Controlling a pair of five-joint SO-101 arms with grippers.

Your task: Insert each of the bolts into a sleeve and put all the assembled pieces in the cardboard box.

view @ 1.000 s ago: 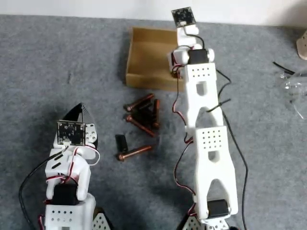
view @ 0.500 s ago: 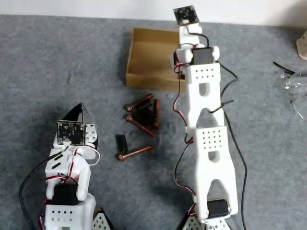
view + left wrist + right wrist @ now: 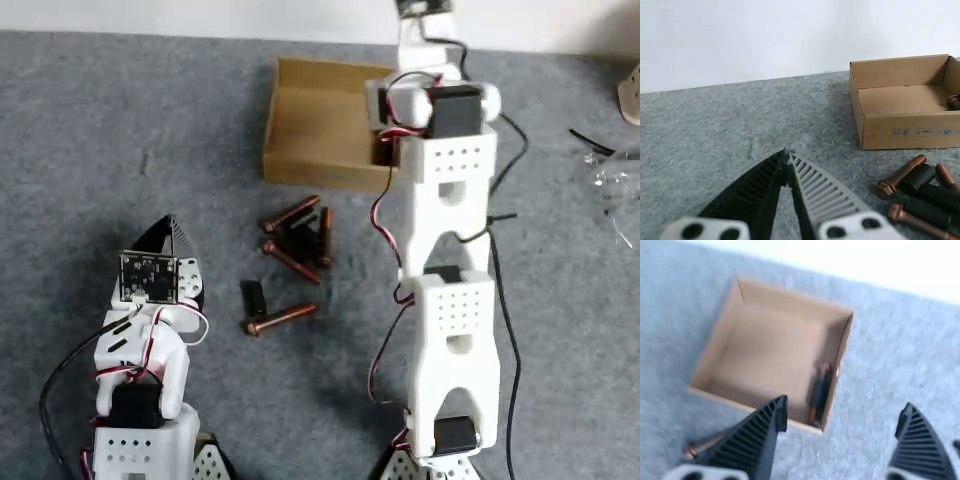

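In the high view the cardboard box [image 3: 310,130] sits at the far side of the grey carpet [image 3: 120,130], and the right arm [image 3: 455,300] stretches forward over the box's right wall. The left arm [image 3: 140,400] stands at the near left, and the left gripper [image 3: 168,228] points toward the far side with its black fingers pressed together. Between the arms, just in front of the box, a cluster of copper bolts and black sleeves [image 3: 298,235] lies in a heap. Nearer lie a lone bolt [image 3: 282,318] and, close to its head, a lone sleeve [image 3: 254,297]. In the left wrist view the left gripper [image 3: 787,156] is closed to a point over bare carpet, holding nothing. The box [image 3: 880,130] is beyond it to one side, with the end of an assembled piece [image 3: 954,101] showing inside and the cluster [image 3: 920,192] on the carpet in front of it. In the right wrist view the right gripper [image 3: 844,410] hangs above the box [image 3: 765,340] with its fingers spread wide and empty. The assembled piece [image 3: 820,387] lies on the box floor against one side wall.
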